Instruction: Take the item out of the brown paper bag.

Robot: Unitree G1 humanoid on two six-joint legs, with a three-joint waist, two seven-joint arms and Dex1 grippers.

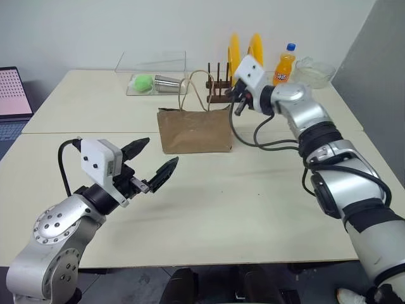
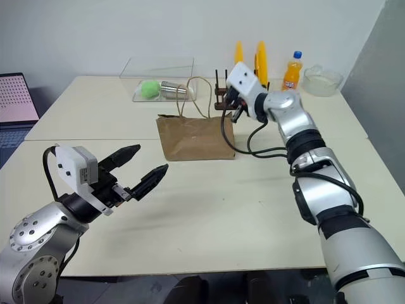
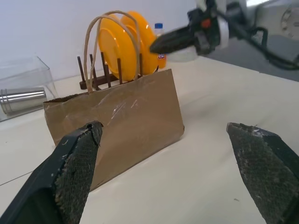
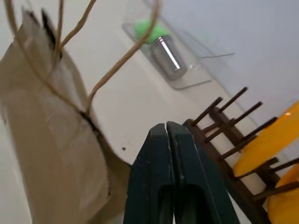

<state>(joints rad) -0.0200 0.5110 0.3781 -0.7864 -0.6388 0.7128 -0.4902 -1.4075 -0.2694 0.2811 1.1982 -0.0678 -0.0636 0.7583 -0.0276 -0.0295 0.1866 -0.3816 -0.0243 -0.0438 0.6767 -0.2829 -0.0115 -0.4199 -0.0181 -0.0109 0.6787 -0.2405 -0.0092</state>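
My left claw (image 1: 154,166) is nearest, hanging over the front part of the pale table (image 1: 253,209) with its two black fingers spread wide and nothing between them. It points toward the brown paper bag (image 1: 194,130), which stands upright well beyond it near the middle of the table, its two tan cord handles (image 1: 195,88) arching above the open top.

My right claw (image 2: 231,111) reaches across to the bag's right upper corner, fingers pressed flat together. From the wrist view they meet with no gap and grip nothing; the bag's edge and one cord loop sit just beside them. Whether the tips touch the paper I cannot tell.

The item I am after is hidden from me; the bag's walls block any look inside.

Behind the bag stands a dark wooden rack (image 1: 218,85) holding yellow plates (image 1: 235,50). To its right are an orange soda bottle (image 1: 285,65) with a blue cap and a clear bowl (image 1: 314,71). To the left, a clear tray (image 1: 152,73) holds a green ball (image 1: 143,82) and a steel cup (image 1: 166,83) lying on its side. A laptop (image 1: 12,95) sits at the far left.
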